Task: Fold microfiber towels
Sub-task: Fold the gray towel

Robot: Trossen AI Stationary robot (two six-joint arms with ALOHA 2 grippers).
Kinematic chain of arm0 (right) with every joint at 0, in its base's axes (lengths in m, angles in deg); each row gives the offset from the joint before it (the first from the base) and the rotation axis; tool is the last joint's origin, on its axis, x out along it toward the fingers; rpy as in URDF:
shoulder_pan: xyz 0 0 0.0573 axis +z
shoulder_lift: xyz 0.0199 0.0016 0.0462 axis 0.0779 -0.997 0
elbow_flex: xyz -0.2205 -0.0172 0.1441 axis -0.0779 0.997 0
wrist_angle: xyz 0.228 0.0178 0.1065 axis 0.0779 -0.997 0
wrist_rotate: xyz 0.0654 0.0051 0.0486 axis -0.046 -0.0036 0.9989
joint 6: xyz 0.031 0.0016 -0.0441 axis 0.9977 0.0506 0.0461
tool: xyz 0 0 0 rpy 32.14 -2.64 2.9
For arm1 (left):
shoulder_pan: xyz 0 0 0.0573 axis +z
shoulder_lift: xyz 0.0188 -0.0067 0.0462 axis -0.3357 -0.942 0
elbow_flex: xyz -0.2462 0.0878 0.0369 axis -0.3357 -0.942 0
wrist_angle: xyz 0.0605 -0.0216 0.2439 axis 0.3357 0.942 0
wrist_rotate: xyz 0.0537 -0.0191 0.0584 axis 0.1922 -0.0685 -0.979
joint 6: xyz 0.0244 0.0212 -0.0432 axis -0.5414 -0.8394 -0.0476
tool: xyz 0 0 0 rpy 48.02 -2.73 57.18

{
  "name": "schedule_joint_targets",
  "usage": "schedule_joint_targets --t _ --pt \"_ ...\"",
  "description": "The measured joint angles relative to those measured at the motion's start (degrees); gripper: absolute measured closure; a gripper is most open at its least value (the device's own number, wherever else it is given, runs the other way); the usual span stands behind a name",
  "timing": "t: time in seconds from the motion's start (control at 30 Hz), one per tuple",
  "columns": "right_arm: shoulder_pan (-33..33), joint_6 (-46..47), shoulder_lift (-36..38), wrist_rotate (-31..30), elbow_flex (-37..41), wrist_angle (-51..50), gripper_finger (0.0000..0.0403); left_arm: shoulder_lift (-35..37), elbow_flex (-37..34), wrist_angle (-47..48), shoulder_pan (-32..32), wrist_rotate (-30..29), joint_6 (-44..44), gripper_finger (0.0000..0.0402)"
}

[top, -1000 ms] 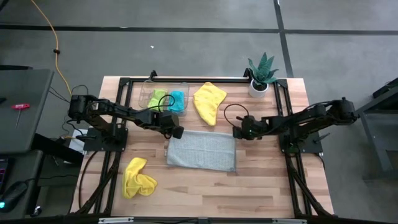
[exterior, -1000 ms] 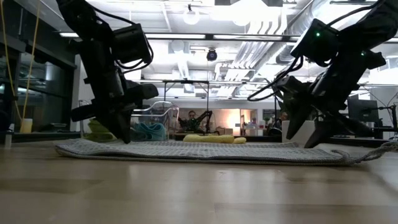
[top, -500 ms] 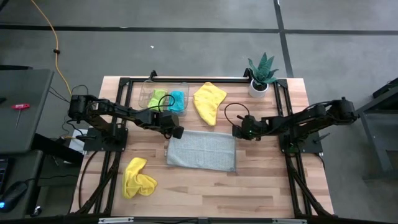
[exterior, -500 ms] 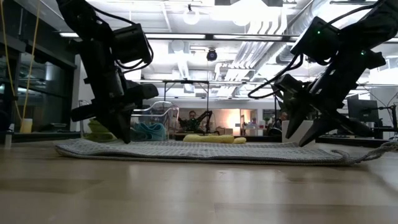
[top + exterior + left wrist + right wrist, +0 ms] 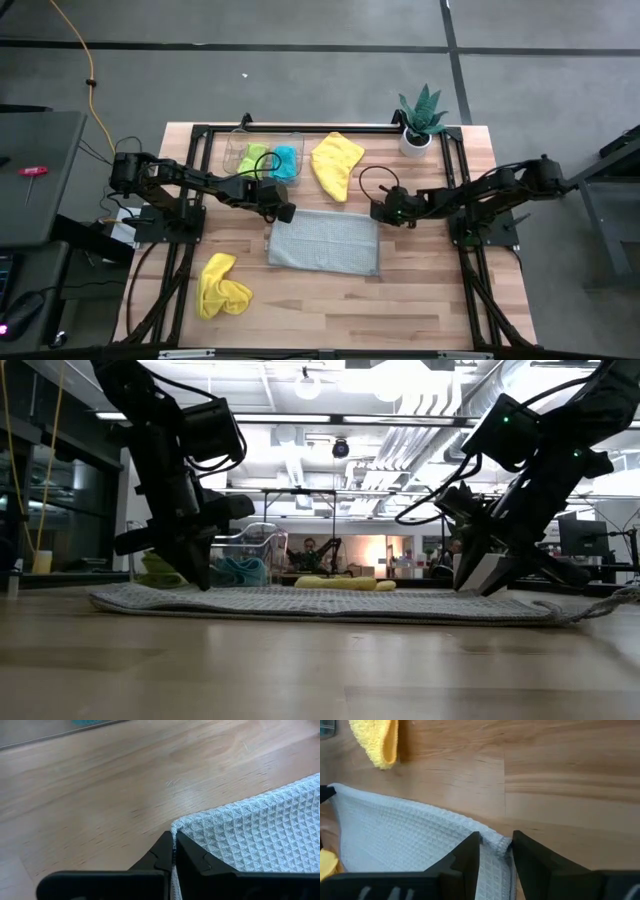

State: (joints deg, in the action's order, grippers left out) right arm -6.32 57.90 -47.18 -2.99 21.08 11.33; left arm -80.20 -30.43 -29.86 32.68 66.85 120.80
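Wrist views — grey towel (image 5: 325, 240) corners between both grippers' fingers.

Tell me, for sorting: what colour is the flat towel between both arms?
Light grey, waffle-textured towel; clearest in the left wrist view.

Light grey towel (image 5: 325, 241) woven in a waffle-textured cloth, worktop (image 5: 430, 290) of smooth, matt pale wood, yellow towel (image 5: 337, 163) in plush cloth

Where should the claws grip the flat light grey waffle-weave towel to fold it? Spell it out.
Take the flat light grey waffle-weave towel by its two far corners, coming down from above. It lies spread flat, so only edges and corners offer a pinch. The left claw is already shut on one far corner; the right claw straddles the other with its fingers apart, the corner bunched between them.
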Motion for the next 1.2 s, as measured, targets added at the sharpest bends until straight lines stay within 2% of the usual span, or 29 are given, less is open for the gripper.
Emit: schedule_joint_targets --t 0.13,0.27,0.33,0.73,0.97,1.2 --pt "0.0 -0.9 0.09 0.02 0.0 -0.55 0.0315 0.0 0.0 -0.01 0.0 0.02 -0.2 0.0398" --pt "0.02 -3.35 0.33 -0.55 0.07 -1.22 0.0377 0.07 0.0 -0.04 0.02 0.0 -1.88 0.0399" --pt "0.02 -6.17 0.93 -1.0 0.1 -1.32 0.0395 0.49 0.0 -0.04 0.02 -0.4 -1.96 0.0398" --pt "0.04 -15.49 4.55 -2.46 -4.61 -7.92 0.0402 5.48 0.04 -0.19 -1.78 -6.05 -11.94 0.0399" --pt "3.03 -21.44 4.62 -4.39 -8.38 -11.46 0.0402 10.29 0.04 0.98 -7.84 -12.2 -12.49 0.0399" --pt "9.57 -21.71 4.7 -7.92 -12.12 -18.67 0.0402 11.47 0.04 5.0 -14.44 -16.17 -10.8 0.0399"
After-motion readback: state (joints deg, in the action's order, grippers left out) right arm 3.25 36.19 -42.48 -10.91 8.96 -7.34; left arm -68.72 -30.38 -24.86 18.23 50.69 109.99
